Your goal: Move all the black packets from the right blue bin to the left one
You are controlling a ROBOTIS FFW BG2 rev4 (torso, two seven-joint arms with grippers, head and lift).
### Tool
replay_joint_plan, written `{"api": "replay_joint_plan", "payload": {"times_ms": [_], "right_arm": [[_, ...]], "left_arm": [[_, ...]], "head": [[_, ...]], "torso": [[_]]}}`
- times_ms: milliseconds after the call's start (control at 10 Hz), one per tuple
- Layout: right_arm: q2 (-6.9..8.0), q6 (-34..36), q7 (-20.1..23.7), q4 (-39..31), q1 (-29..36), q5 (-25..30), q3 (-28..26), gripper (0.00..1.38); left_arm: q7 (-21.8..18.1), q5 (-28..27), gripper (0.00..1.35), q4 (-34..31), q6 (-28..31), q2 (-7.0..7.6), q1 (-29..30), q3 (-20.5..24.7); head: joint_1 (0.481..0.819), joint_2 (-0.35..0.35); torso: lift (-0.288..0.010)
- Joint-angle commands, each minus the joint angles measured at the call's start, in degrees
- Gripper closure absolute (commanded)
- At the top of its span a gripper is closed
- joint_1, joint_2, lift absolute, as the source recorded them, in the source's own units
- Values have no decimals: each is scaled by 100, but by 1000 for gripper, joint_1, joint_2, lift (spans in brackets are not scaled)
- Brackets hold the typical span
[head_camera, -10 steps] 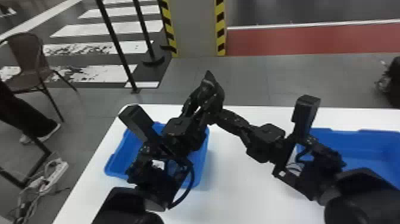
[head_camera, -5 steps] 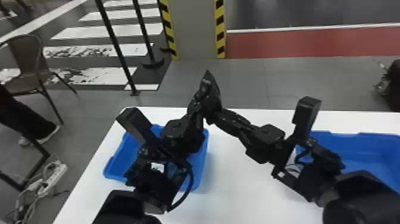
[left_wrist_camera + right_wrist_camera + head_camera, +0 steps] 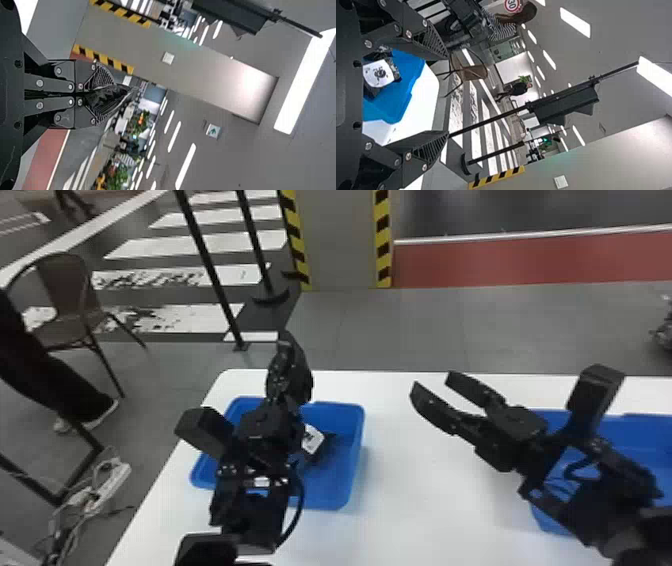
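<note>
Broad white counter [image 3: 410, 500] carries two bins, well apart. Right blue plastic bin [image 3: 645, 435]: partly behind the right arm. Left blue plastic bin [image 3: 327, 487]: near corner region under the left arm.

Black right gripper [image 3: 432, 382] above the counter between the bins, pointing toward the left bin's side. Jaws wide apart, empty. Black left gripper [image 3: 286, 340] raised at the left bin's far side; left wrist view has its jaws nearly together, pinching dark, crumpled material [image 3: 104, 97], probably a black packet, though black on black reads poorly.

In the left bin: a black packet [image 3: 322, 450] bearing a small white label [image 3: 312, 438], seen also between the right gripper's jaws, farther off, in the right wrist view.
</note>
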Motion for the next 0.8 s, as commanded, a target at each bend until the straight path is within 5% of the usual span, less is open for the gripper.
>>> {"api": "replay_joint_plan", "payload": {"times_ms": [0, 200, 500, 600, 700], "right_arm": [[-80, 103, 9, -88, 35, 70, -264, 119], [-124, 160, 0, -229, 7, 281, -483, 121], [-115, 160, 0, -214, -7, 317, -800, 122], [-115, 160, 9, -271, 21, 334, -861, 124], [-115, 103, 9, -327, 63, 369, -949, 121]], "left_arm": [[36, -420, 1219, 628, -243, 24, -126, 143], [79, -728, 1208, 1191, -257, 6, -280, 187], [79, -675, 225, 1542, -581, 15, -365, 178], [79, -675, 21, 1556, -679, 15, -365, 169], [71, -657, 51, 1556, -960, 15, -393, 116]], "head": [[673, 228], [695, 214], [695, 178], [695, 170], [695, 165]], "torso": [[-110], [-110], [-110], [-110], [-110]]}}
